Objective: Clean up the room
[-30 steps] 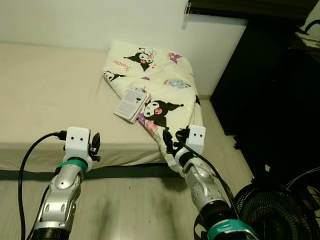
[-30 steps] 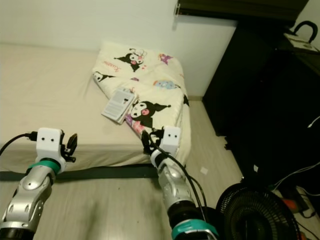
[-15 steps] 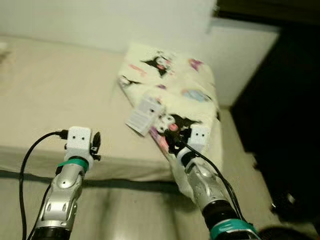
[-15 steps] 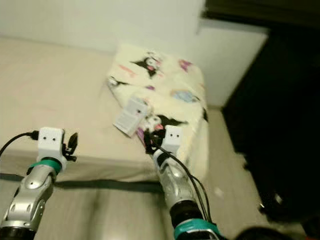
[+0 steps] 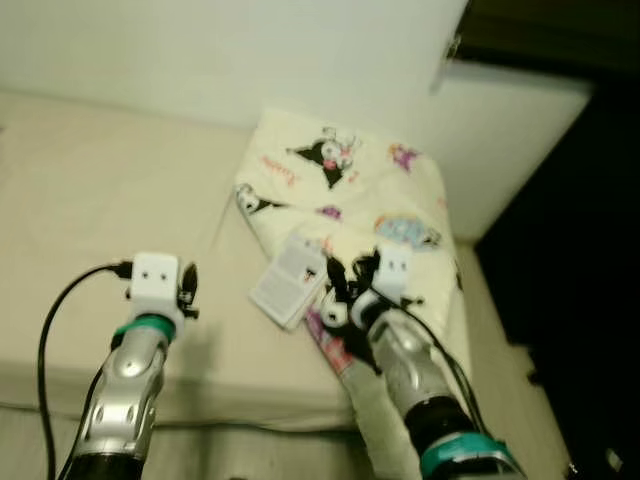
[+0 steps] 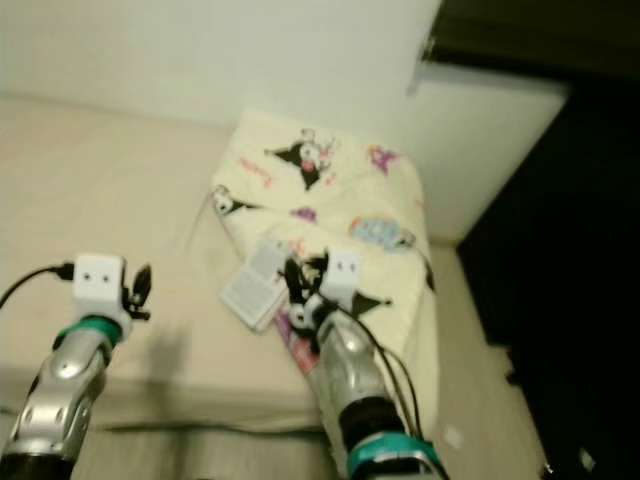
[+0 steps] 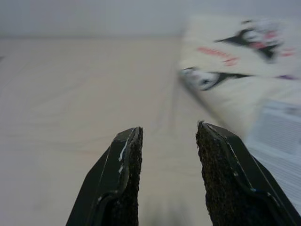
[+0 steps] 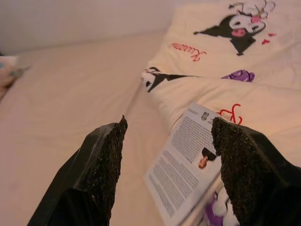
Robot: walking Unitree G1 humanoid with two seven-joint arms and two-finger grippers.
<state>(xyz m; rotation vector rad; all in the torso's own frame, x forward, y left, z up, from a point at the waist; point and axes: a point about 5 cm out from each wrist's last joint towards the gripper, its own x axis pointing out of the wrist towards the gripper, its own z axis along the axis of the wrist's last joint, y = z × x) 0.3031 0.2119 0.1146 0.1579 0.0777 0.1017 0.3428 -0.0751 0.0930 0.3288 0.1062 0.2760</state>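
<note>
The right gripper (image 8: 167,160) hangs wide open and empty just short of the book (image 8: 186,162). To lift it cleanly, slide one finger under its free edge, off the quilt (image 5: 350,180). The left gripper (image 7: 167,176) is open too, empty, over the bed (image 5: 90,210).

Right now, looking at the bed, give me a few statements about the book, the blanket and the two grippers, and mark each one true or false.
1. The book lies partly on the cartoon-print blanket. True.
2. The right gripper is shut on the book. False: its fingers are open, with the book lying ahead between them, not gripped.
3. The left gripper is open above the bare bed. True.
4. The blanket is spread flat over the whole bed. False: it is bunched at the robot's right end, most of the bed is bare.
5. The book lies open with its pages showing. False: it is closed, with a printed cover facing up.
</note>
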